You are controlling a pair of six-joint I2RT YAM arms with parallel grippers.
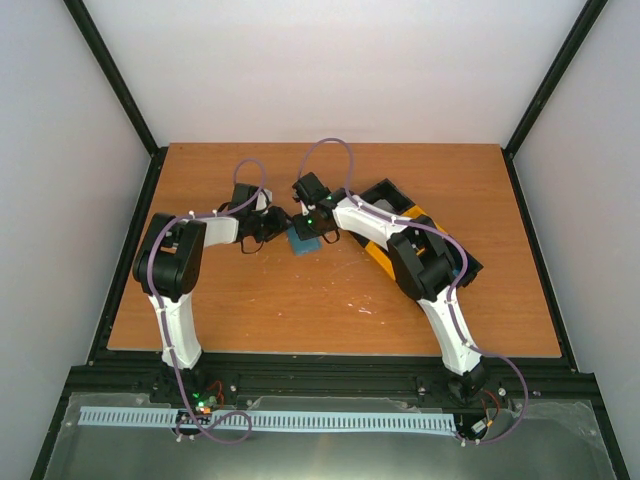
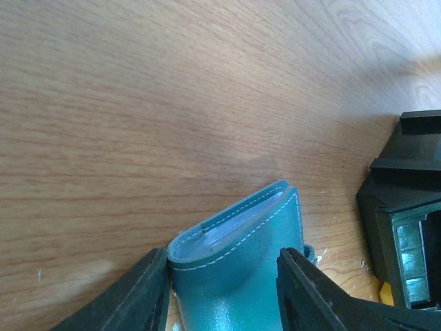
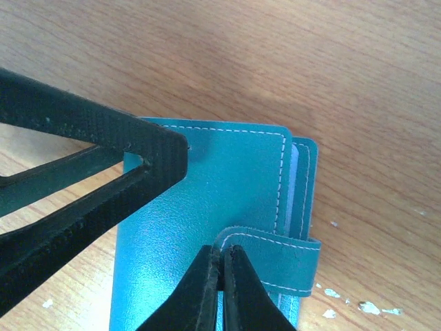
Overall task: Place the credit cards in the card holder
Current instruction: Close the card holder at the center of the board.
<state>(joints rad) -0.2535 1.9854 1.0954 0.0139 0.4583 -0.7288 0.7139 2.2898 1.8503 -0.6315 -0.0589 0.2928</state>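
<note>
The card holder (image 1: 303, 241) is a teal folded wallet lying on the wooden table between the two arms. In the left wrist view my left gripper (image 2: 224, 261) is part open around the card holder (image 2: 234, 289), one finger against each side, and the clear inner pockets show at its open edge. In the right wrist view my right gripper (image 3: 221, 252) is shut, its tips pinching the end of the snap tab (image 3: 289, 261), which curls up over the card holder's (image 3: 227, 179) cover. The left gripper's finger (image 3: 138, 148) crosses that view. The credit cards are out of view.
A black-and-yellow compartment tray (image 1: 392, 200) stands right of the card holder, partly under the right arm, and its black wall (image 2: 406, 207) shows in the left wrist view. Black frame rails (image 1: 330, 362) border the table.
</note>
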